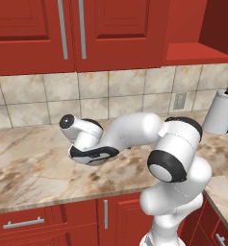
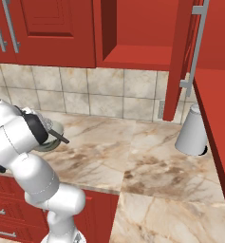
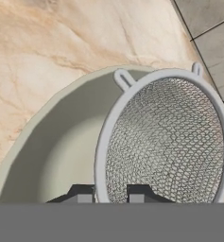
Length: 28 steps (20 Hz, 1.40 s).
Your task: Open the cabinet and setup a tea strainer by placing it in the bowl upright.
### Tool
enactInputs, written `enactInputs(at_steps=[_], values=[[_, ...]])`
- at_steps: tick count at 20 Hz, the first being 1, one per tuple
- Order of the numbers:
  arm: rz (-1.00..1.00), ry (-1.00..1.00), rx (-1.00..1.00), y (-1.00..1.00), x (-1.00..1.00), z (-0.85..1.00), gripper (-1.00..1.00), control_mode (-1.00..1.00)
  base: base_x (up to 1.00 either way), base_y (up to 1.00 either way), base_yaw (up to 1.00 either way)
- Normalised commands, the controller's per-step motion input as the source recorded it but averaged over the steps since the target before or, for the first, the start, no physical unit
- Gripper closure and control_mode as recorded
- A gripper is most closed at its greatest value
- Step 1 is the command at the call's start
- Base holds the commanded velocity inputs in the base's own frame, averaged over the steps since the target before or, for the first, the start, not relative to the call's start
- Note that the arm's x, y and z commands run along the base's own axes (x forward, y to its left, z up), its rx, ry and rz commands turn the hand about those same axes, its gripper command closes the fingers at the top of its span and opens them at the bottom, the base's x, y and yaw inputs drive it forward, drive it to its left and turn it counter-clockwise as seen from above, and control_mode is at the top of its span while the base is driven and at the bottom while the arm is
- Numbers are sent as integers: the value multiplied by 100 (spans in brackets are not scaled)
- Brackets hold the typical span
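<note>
The grey-green bowl (image 3: 56, 142) sits on the marble counter, and in the right base view the bowl (image 2: 51, 143) peeks out beside my forearm. The tea strainer (image 3: 165, 142) hangs inside the bowl's rim with its mesh basket facing the hand camera. Its thin dark handle (image 2: 60, 137) sticks out over the bowl's edge. My gripper (image 3: 111, 194) is low over the bowl, fingers close on either side of the strainer's rim, open, with a gap between them. From the left, the gripper (image 1: 94, 154) points down at the counter. The single-door cabinet (image 2: 133, 33) stands open, its door (image 2: 180, 57) swung out.
A white paper towel roll (image 2: 192, 130) stands on the counter at the right, under the open door. The double-door red cabinet (image 1: 72, 33) hangs above the tiled wall. Red base cabinets with a drawer (image 1: 24, 223) run below the counter edge.
</note>
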Motion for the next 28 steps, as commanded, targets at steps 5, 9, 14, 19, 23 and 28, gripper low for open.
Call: enactInputs(at_steps=[5,9,14,19,23,28], values=[[0,0,0,0,0,0,100,-100,0,0,0],[0,0,0,0,0,0,-100,-100,0,0,0],[0,0,0,0,0,0,-100,-100,0,0,0],[0,0,0,0,0,0,-100,-100,0,0,0],[0,0,0,0,-2,0,-100,-100,0,0,0],[-1,0,0,0,-22,11,-100,-100,0,0,0]])
